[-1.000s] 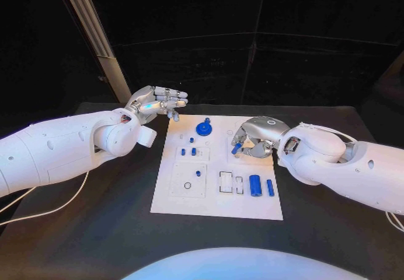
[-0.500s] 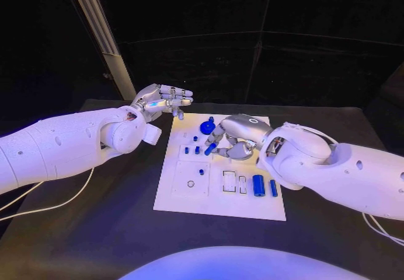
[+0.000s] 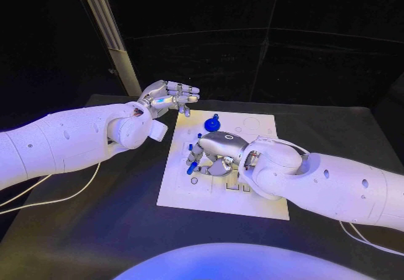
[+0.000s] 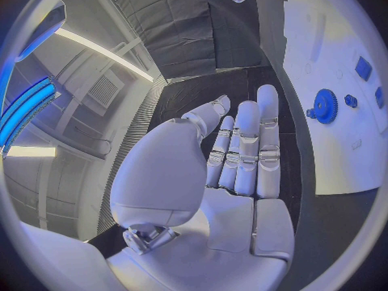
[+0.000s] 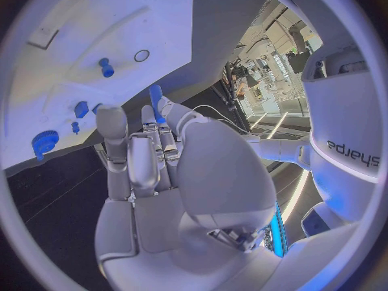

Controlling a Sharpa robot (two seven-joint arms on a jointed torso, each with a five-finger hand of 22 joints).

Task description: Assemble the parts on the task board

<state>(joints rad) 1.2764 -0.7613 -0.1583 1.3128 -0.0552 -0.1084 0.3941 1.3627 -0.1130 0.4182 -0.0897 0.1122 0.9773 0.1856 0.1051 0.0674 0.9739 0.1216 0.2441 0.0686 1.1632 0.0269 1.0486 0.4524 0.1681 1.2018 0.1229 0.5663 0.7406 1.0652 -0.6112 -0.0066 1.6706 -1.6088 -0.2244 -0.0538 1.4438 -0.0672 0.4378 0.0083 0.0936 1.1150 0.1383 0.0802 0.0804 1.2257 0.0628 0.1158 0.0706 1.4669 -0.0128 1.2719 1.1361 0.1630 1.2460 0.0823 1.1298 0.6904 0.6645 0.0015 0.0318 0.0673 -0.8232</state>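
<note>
My right arm (image 3: 328, 184) lies across the board (image 3: 181, 192), hiding its right half. The gear (image 3: 211, 124) stands at the board's far edge. My right hand (image 3: 215, 154) pinches a blue peg (image 3: 192, 168) over the board's left side. My left hand (image 3: 169, 96) hovers off the board's far-left corner, fingers apart, holding nothing.

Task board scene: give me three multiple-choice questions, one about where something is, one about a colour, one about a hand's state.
1. Where is the left hand?
A. Above the table past the task board's far left corner
B. Flat on the board
C. Under the table

2. What colour is the gear?
A. Red
B. Blue
C. Green

3. What is the right hand doing?
A. Open, holding nothing
B. Gripping the gear
C. Holding a small blue peg in its fingers

Answers: A, it is raised off the board; B, plainly blue; C, the peg sticks out between the fingers.
</note>
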